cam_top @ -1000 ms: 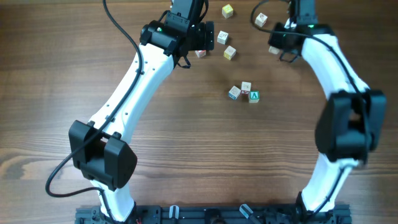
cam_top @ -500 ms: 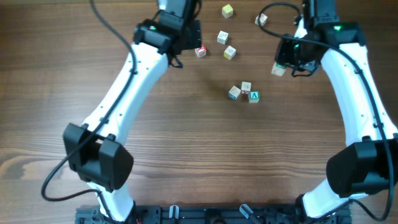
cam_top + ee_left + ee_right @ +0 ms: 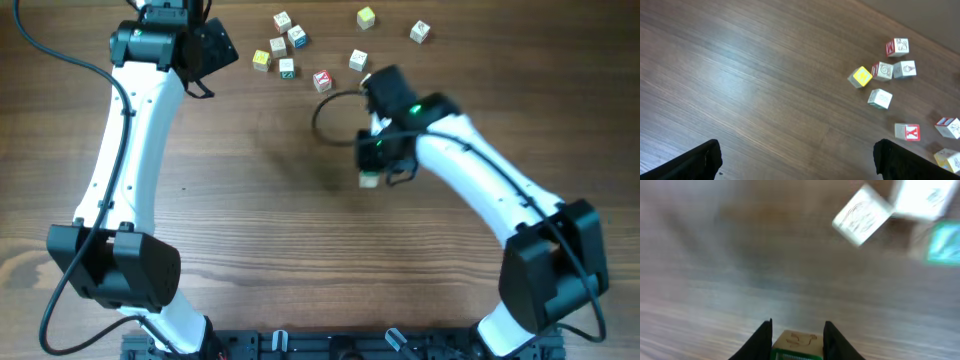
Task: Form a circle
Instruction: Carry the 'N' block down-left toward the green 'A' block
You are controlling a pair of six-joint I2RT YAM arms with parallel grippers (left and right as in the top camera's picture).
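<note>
Since the earlier overhead frames both arms have swung. The left arm has gone out to the far left corner and uncovered a loose group of five letter cubes [image 3: 281,45]. The right arm has come in from the right edge to mid-worktop.

Surface: brown wood-grain worktop [image 3: 280,230], matte, with a soft glare in the left wrist view. Room: only a plain grey strip [image 3: 925,12] shows past the worktop's far edge.

Landmark: red Y cube [image 3: 322,80].
- The loose group lies just left of it and farther from the base.
- Three single cubes [image 3: 357,61] lie to its right and farther from the base.

Left gripper [image 3: 212,45]: fingers [image 3: 700,160] spread as wide as they go. They hold nothing, touch nothing, and stand well left of the red Y cube.

Right gripper [image 3: 797,330]: fingers [image 3: 764,332] narrow, clamped on either side of a green-edged cube [image 3: 796,344]. Overhead, that cube [image 3: 369,180] sits right of the red Y cube and nearer the base, well apart from it.

Cube cluster [image 3: 912,202]: three blurred cubes show in the right wrist view, two pale and one green-faced, close together. Whether they touch cannot be told. Overhead, the right wrist covers them.
</note>
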